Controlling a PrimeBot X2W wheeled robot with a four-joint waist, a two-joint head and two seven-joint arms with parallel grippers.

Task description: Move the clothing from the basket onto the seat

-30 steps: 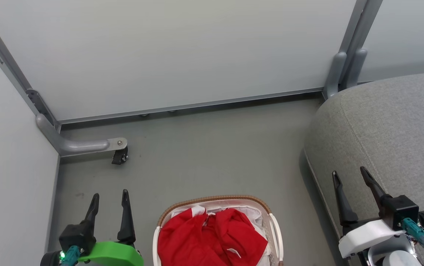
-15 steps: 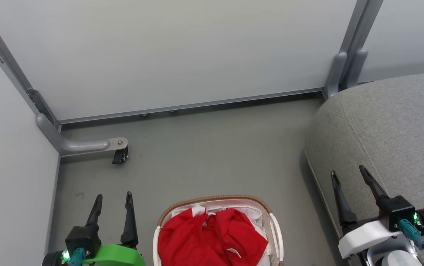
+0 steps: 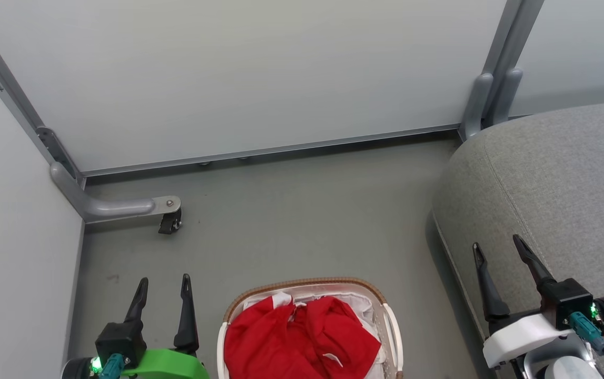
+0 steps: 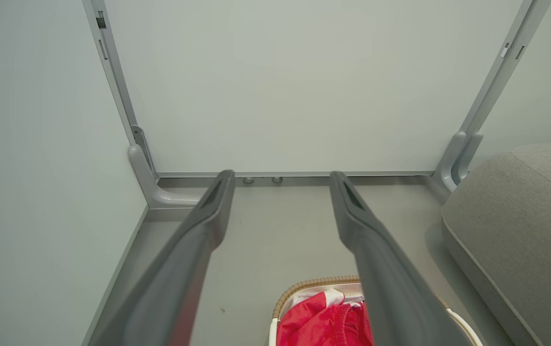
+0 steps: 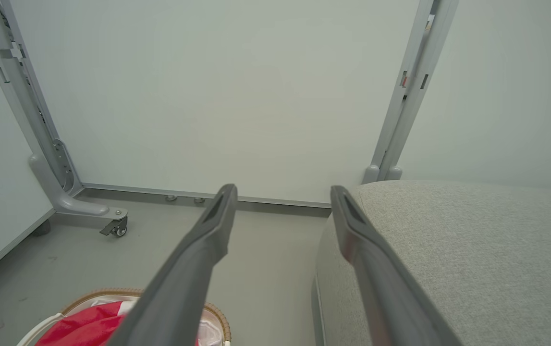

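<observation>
The floor (image 3: 291, 210) was smooth, matt grey-green and bare, closed in at the back and on the left by flat pale panels (image 3: 254, 79) set in grey metal framing. From the left corner a rounded metal foot (image 3: 117, 207) reached out over the floor and ended in a small black caster (image 3: 169, 225).

At the near edge of the floor stood the basket (image 3: 307, 281), oval, of white perforated plastic with a brown woven rim. The clothing (image 3: 302, 337) lay heaped inside it, a crumpled mound of bright red soft fabric with bits of white trim, over loose white cloth that showed along the far side.

To the right of the basket, with a strip of floor between, rose the seat (image 3: 570, 173), a big grey cushion of coarse woven fabric with rounded edges and a stitched line running across it.

The left gripper (image 3: 165, 279) hung above the floor just left of the basket, its two long dark fingers spread apart and holding nothing. The right gripper (image 3: 497, 243) hung over the near edge of the seat, its fingers likewise apart and empty.
</observation>
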